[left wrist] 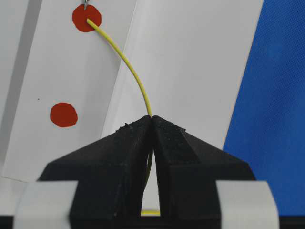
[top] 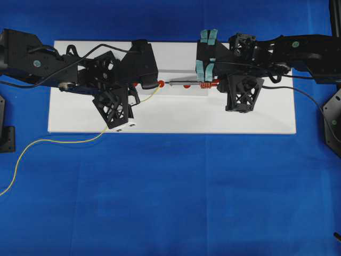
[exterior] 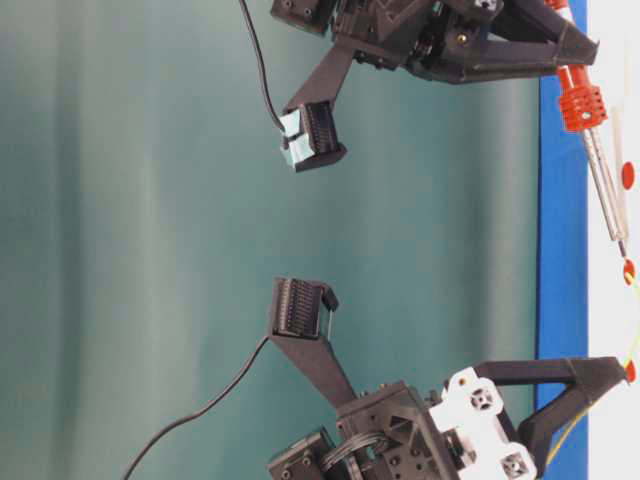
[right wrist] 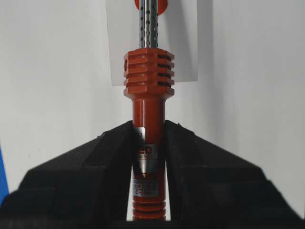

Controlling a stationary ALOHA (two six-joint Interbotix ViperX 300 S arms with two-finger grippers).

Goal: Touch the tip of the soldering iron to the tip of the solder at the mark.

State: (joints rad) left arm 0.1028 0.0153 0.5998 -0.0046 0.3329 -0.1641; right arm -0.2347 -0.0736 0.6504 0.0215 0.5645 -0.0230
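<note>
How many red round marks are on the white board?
3 red marks in a row: one at the solder tip, one under the soldering iron shaft, one by the left gripper. Others may be hidden.

A blue cloth [top: 170,202] covered my table; a white board [top: 176,120] lay toward twelve o'clock.

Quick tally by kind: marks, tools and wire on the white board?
red dots: 3
soldering iron: 1
solder: 1
Total: 5
</note>
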